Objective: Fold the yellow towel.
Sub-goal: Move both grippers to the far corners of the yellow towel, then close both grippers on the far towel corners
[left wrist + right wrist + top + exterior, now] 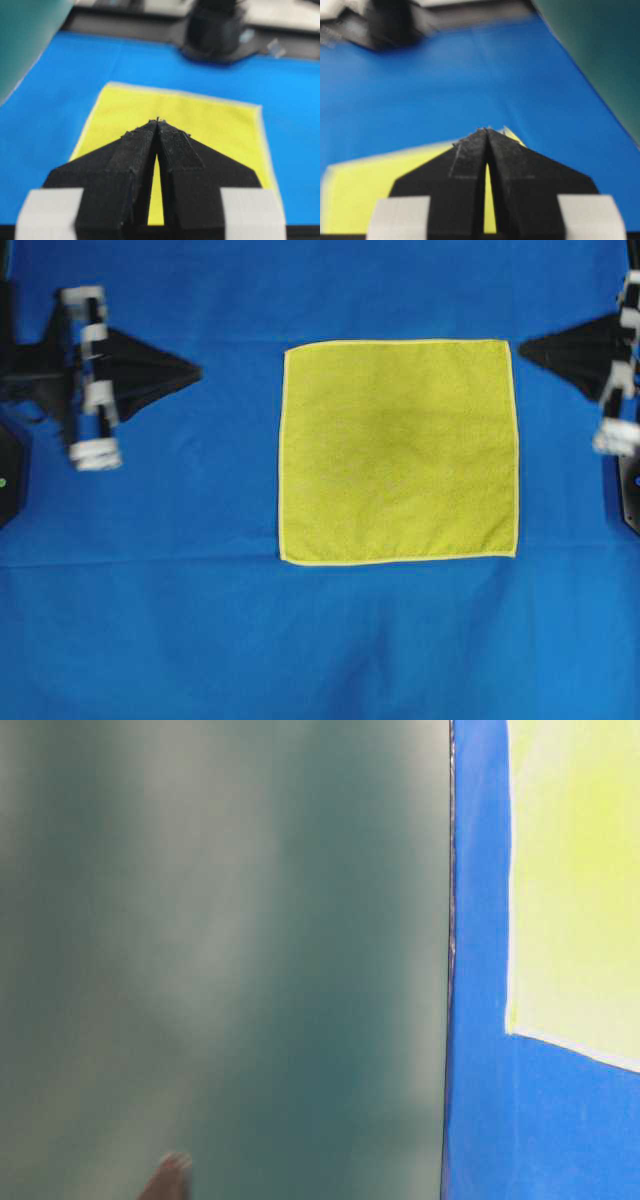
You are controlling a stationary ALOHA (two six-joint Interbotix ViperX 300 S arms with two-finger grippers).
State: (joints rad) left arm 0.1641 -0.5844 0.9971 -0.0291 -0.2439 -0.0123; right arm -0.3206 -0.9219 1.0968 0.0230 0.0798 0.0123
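Note:
The yellow towel (398, 451) lies flat and unfolded as a square in the middle of the blue cloth, its pale hem showing all round. My left gripper (197, 370) hangs at the left, well short of the towel's left edge, shut with nothing in it. At the right edge of the overhead view my right gripper (522, 347) points at the towel's upper right corner, also shut and empty. In the left wrist view the left gripper (157, 120) has its tips together above the towel (215, 120). The right gripper (485, 130) shows the same over the towel (365, 192).
The large blue cloth (180, 620) covers the whole table, with soft creases across its lower half. A dark green wall (220, 950) fills the left of the table-level view. The other arm's black base (220, 30) stands beyond the towel. Arm bases sit at both side edges.

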